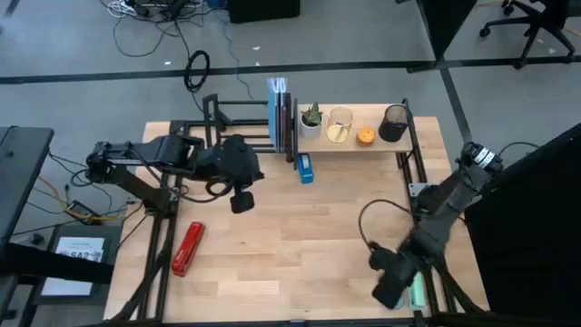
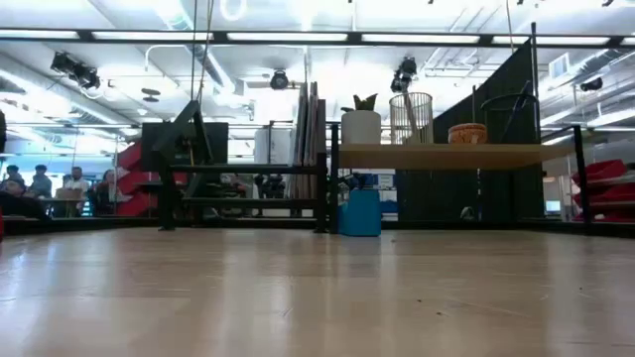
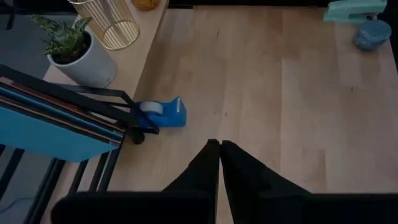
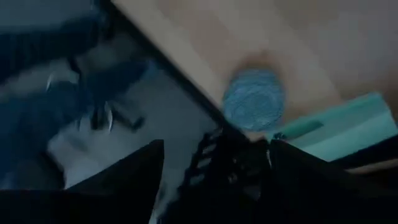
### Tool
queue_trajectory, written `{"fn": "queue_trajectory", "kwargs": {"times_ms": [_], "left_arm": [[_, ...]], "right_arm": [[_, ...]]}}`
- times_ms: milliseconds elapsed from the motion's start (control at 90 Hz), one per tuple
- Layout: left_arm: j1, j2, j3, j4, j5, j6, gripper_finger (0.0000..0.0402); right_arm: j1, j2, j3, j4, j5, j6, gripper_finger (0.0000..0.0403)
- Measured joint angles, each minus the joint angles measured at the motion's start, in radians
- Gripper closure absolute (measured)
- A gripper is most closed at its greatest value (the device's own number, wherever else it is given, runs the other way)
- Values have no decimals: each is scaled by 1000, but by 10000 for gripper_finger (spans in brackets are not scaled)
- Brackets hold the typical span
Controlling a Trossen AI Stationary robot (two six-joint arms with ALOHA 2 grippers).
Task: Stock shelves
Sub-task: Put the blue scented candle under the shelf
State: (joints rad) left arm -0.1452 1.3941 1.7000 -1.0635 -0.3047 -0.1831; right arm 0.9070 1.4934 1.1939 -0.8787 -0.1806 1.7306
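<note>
The left gripper is hovering over the surface just in front of the black metal-bar rack, its fingers pressed together on nothing. The rack is holding upright blue folders at its end beside the wooden plank shelf. That shelf is carrying a potted plant, a gold wire cup, an orange bowl and a black mesh cup. A blue tape dispenser is sitting just in front of the shelf's rack-side post. A red stapler is lying near the left gripper. The right gripper is waiting far from the shelf with fingers spread wide, beside a teal stapler and a blue-grey round object.
</note>
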Motion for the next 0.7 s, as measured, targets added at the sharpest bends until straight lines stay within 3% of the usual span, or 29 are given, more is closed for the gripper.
{"fn": "queue_trajectory", "kwargs": {"times_ms": [122,311,533,700], "left_arm": [[1,0,0,21,-9,-26,402],[8,14,0,20,-106,-120,402],[21,41,0,13,-113,-191,402],[23,59,0,8,-112,-213,402]], "right_arm": [[98,54,-1,-4,133,12,139],[121,129,-1,38,98,-311,139],[128,212,-1,64,81,-512,132],[128,241,0,71,77,-567,131]]}}
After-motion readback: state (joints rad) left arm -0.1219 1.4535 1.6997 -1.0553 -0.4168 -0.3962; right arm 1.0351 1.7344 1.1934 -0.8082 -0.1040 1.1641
